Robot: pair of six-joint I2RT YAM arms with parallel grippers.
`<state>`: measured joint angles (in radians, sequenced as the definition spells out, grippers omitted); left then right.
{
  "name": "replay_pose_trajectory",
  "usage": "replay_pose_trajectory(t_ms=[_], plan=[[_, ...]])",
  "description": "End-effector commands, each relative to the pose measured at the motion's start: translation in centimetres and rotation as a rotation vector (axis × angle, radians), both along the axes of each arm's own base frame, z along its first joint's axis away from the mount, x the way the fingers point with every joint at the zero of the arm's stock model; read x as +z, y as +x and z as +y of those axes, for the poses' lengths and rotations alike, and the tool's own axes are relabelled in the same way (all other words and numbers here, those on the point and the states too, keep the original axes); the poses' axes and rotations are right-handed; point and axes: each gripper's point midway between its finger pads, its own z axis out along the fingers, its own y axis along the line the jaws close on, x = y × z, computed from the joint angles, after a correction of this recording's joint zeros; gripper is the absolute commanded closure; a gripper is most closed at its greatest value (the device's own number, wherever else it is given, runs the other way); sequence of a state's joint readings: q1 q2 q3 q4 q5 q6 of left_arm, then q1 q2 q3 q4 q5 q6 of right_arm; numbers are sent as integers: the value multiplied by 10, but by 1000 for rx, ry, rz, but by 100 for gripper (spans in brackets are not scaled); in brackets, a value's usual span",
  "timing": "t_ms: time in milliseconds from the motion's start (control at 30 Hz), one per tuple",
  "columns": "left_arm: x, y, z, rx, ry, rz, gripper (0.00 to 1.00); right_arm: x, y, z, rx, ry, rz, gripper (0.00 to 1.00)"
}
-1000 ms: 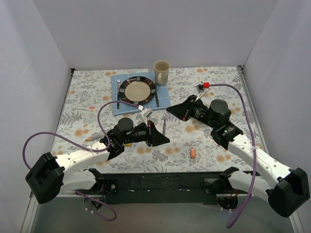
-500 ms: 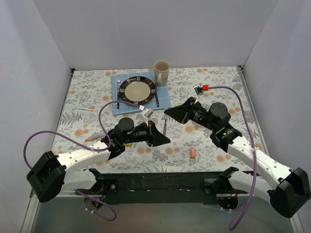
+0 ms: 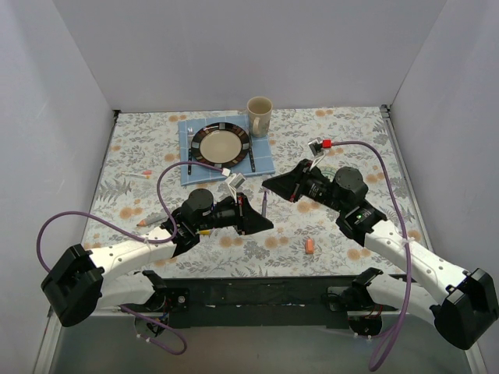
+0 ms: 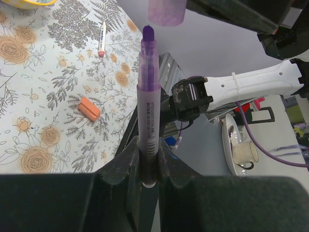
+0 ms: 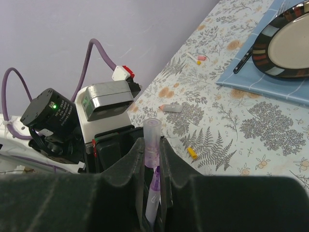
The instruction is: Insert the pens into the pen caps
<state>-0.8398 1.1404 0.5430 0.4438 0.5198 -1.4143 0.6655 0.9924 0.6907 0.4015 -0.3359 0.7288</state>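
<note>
My left gripper (image 4: 148, 145) is shut on the purple pen (image 4: 147, 96), gripping the lower barrel with its bare purple tip pointing away from the wrist. My right gripper (image 5: 152, 145) is shut on the translucent purple cap (image 5: 151, 140). The cap (image 4: 166, 12) sits just beyond the pen tip, a little off to one side; the tip (image 5: 155, 181) is near the cap's mouth, not clearly inside. In the top view the pen (image 3: 263, 204) stands between the left gripper (image 3: 256, 221) and the right gripper (image 3: 269, 182), mid-table. An orange cap (image 3: 310, 246) lies near the front edge.
A yellow cap (image 5: 192, 152), a grey pen with an orange tip (image 3: 153, 219) and a pink pen (image 3: 143, 173) lie on the left. A plate (image 3: 221, 144) with fork and knife on a blue mat (image 3: 263, 160), and a mug (image 3: 260, 115), stand at the back.
My right gripper has moved slightly with the purple cap, closing on the pen tip. The left gripper and its pen have barely moved.
</note>
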Motion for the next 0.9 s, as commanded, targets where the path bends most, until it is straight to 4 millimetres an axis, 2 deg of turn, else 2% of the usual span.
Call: replay_pose_trajectory(t_ms=[0, 367, 567, 867], plan=[[25, 2, 0, 5, -50, -67, 100, 13, -5, -1, 1, 32, -69, 99], [29, 3, 2, 19, -57, -80, 100, 4, -10, -2, 4, 19, -76, 99], [29, 6, 2, 37, -58, -84, 100, 8, -13, -1, 16, 40, -69, 99], [51, 24, 3, 118, -65, -153, 100, -22, -36, 4, 24, 50, -37, 99]])
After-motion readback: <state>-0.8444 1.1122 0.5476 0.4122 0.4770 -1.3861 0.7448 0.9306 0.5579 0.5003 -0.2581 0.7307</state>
